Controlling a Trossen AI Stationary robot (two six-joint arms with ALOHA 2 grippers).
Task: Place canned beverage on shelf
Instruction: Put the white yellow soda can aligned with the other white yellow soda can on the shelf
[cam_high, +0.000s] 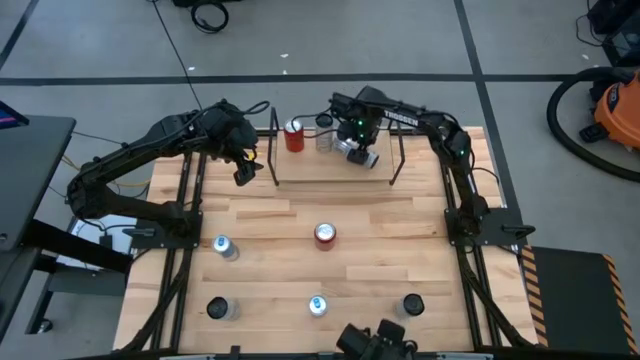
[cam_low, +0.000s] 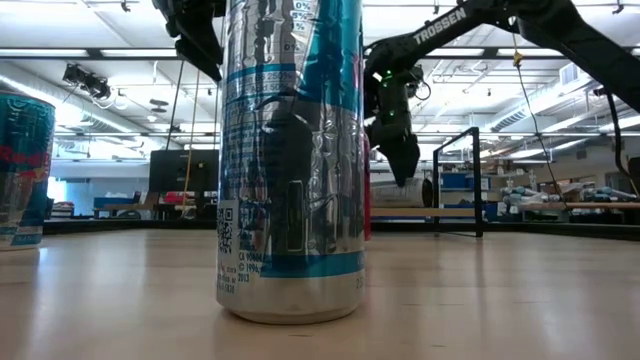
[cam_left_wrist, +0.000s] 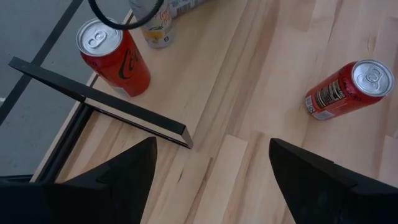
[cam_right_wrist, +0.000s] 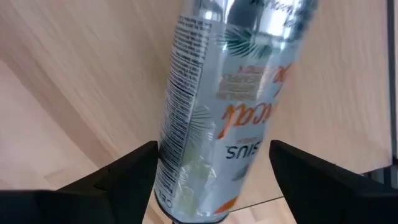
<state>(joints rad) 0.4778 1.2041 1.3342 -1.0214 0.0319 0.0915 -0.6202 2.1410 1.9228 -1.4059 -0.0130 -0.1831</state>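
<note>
Silver slim beverage can with orange lettering and green palm leaves (cam_right_wrist: 217, 106) sits between the jaws of my right gripper (cam_right_wrist: 212, 148). One dark finger stands off each flank, so I read the jaws as open, not pinching the can.

From above, that gripper reaches in from the right over the shelf (cam_high: 330, 172), a light wood board framed by thin black upright rods at the far side of the surface (cam_high: 290, 270). The can is over the board, just beside another silver can, with beyond it a red cola can with a silver lid (cam_high: 293, 135) that already stands there upright. My left wrist view suggests the silver can is on the wood.

What matters next is the line-up. The can's long axis looks close to level and crosswise to my fingers, and the red can is on the side away from my right arm. I judge that with the can down and the jaws spread, closing on it comes next. Any drift toward the red can risks knocking it.

My left gripper (cam_left_wrist: 211, 152) hovers off the shelf's left end, jaws spread and empty. It is farther from the silver can than the right.
</note>
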